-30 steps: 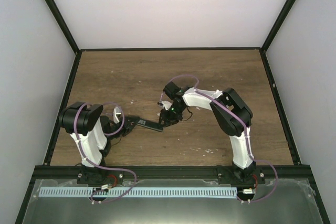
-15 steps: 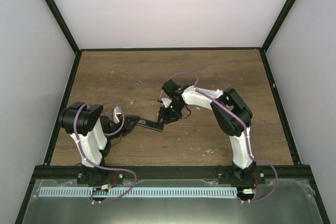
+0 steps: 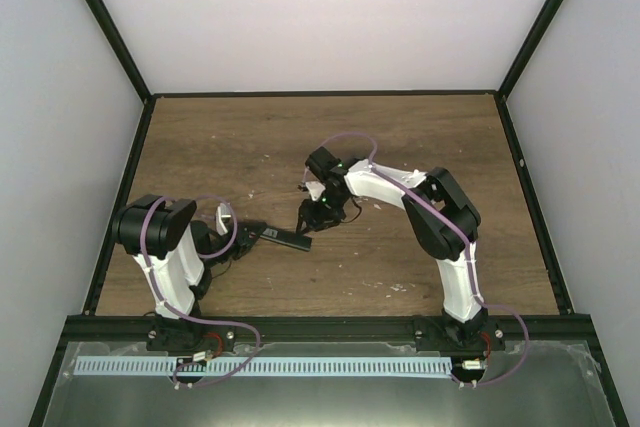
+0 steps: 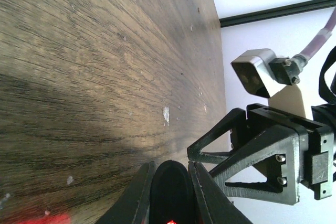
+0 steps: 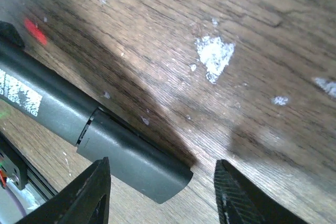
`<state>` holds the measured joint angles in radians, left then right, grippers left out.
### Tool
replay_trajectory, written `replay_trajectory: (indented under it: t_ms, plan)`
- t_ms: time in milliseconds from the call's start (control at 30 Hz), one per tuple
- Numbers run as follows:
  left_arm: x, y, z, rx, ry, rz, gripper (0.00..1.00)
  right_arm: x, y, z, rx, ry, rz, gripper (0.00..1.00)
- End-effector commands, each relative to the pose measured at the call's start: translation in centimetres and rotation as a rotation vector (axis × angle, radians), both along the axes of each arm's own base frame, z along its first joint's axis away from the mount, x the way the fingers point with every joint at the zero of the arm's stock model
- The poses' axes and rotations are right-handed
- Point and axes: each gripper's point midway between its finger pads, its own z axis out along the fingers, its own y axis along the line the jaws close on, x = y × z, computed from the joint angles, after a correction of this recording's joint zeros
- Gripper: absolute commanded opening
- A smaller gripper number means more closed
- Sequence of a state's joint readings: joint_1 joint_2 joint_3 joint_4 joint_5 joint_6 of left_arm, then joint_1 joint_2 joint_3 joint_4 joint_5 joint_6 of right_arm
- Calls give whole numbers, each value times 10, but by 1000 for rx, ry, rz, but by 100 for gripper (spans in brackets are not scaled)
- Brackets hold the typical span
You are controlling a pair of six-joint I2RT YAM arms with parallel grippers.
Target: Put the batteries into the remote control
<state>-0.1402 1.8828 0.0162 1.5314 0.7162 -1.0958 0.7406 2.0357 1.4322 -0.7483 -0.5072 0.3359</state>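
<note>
The remote control is a slim black bar held tilted with its left end off the wood table, back side up with a white label and a battery cover. My left gripper is shut on its left end; its black rounded end sits between my fingers. My right gripper is open just above the remote's right end. In the right wrist view the remote's covered end lies between my spread fingertips. The batteries are not in view.
White specks of debris dot the wooden table. A black frame and white walls enclose the table. The right arm's gripper body shows close in the left wrist view.
My right gripper has shifted a little left and back along the remote's right end. The left arm and the remote have not moved.
</note>
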Motion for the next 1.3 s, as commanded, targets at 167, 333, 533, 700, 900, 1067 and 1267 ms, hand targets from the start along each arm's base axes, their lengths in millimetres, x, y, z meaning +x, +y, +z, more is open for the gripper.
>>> replay_trajectory:
  t_ms: [167, 333, 533, 700, 900, 1067, 1267]
  plan:
    - [2, 2, 10, 40, -100, 9, 0, 1, 11, 10, -41, -59, 44, 53]
    - [2, 2, 10, 40, -101, 11, 0, -1, 11, 6, -81, -75, 62, 53]
    - [2, 2, 10, 41, -103, 13, 0, -2, 10, -1, -136, -97, 80, 53]
    - [2, 2, 10, 43, -101, 13, 0, -4, 12, -10, -182, -110, 104, 53]
    - [2, 2, 10, 44, -102, 13, 0, -3, 13, -18, -199, -115, 108, 53]
    - [2, 2, 10, 44, -103, 12, 0, -3, 14, -16, -191, -116, 104, 53]
    - [1, 2, 10, 44, -102, 11, 0, -5, 8, 5, -126, -117, 52, 53]
